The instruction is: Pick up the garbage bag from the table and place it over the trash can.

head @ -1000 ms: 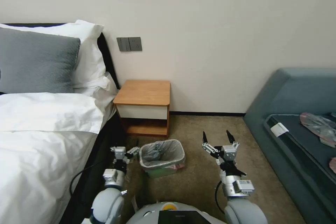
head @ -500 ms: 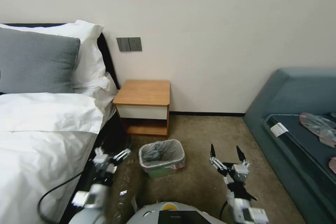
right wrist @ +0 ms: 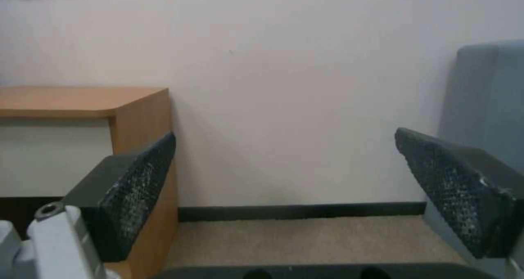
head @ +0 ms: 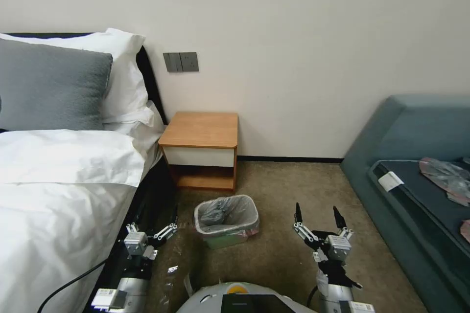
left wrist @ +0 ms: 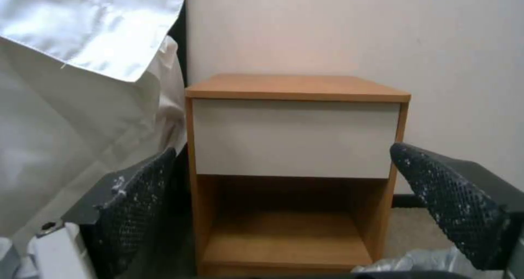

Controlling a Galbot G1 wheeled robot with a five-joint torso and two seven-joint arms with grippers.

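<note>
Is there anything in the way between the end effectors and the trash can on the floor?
Nothing visible stands in the way. The trash can, already lined with the garbage bag, sits on bare carpet between the open left end effector and the open right end effector. The table stands behind it.

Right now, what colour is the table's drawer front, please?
White, on the orange-brown table; left wrist view shows it best.

Carpeted floor (head: 284,190) bearing the table (head: 201,129) and bag-lined trash can (head: 227,234).

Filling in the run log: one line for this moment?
garbage bag lining trash can | table bare | left gripper open | right gripper open
</note>
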